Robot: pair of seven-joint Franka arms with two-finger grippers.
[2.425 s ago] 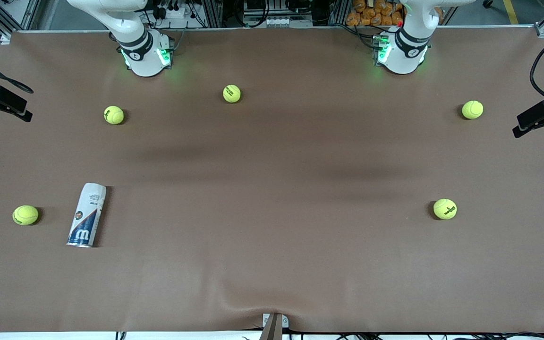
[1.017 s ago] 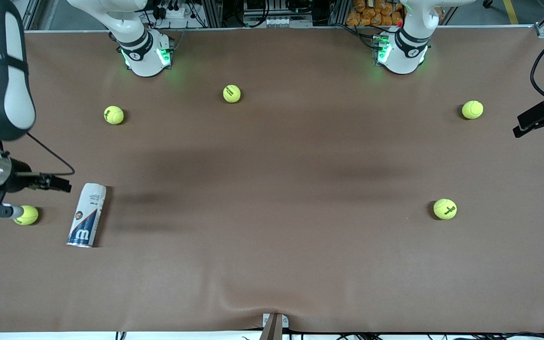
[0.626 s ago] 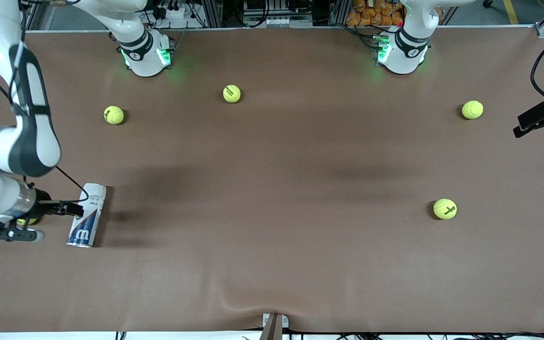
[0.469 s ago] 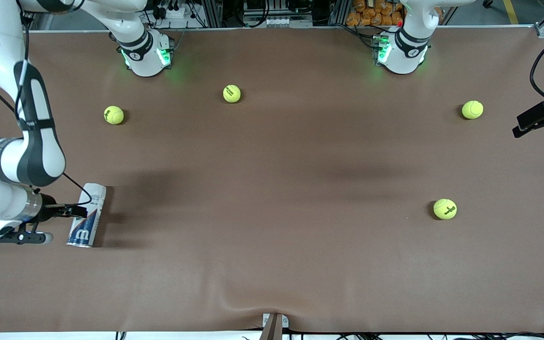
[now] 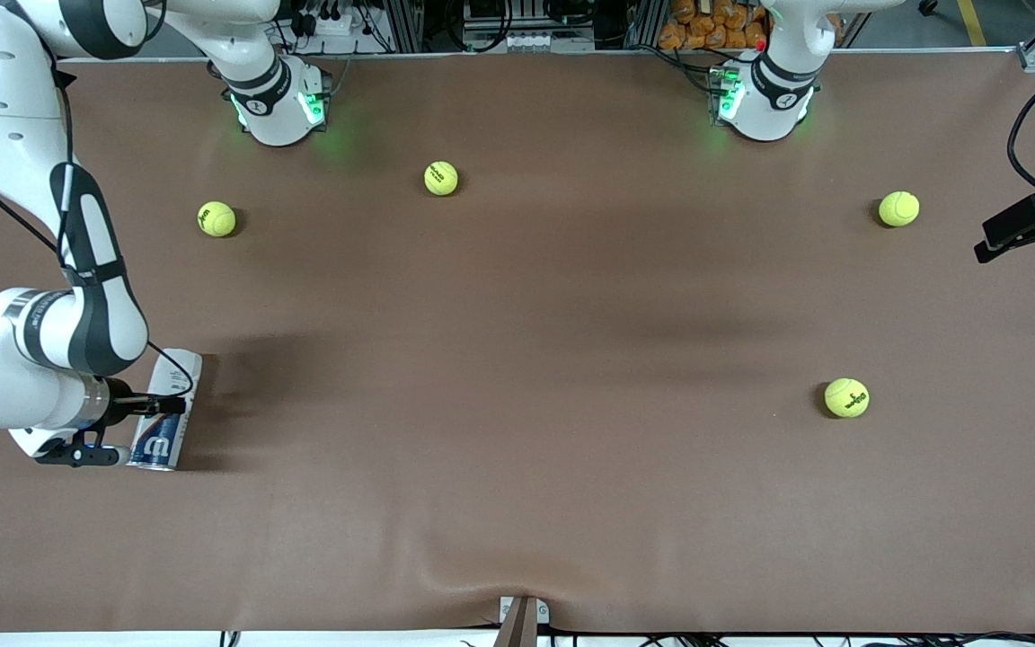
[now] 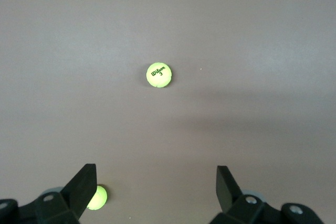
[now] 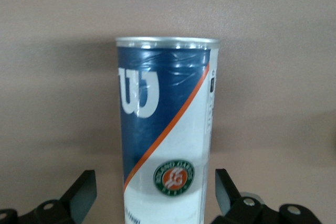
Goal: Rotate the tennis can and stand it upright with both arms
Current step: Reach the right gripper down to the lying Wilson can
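The tennis can [image 5: 163, 439] lies on its side on the brown table at the right arm's end, silver rim toward the front camera, its navy panel with the white "W" facing up. My right gripper [image 5: 158, 406] is down over its white end. In the right wrist view the can [image 7: 163, 108] runs between the open fingers [image 7: 85, 186] of the right gripper [image 7: 155, 183], with a gap on each side. My left gripper [image 6: 157, 182] is open and empty, high over the table; the left arm waits and its base [image 5: 765, 99] and gripper show in the front view.
Several yellow-green tennis balls lie scattered: one [image 5: 216, 218] and another [image 5: 441, 178] near the right arm's base, one [image 5: 898, 208] and one [image 5: 846, 397] toward the left arm's end. The left wrist view shows a ball [image 6: 158, 74] and a second ball [image 6: 97, 198].
The right arm has swung in from the table's end and come down over the can's white end, hiding the ball beside the can. The can and the left arm have not moved.
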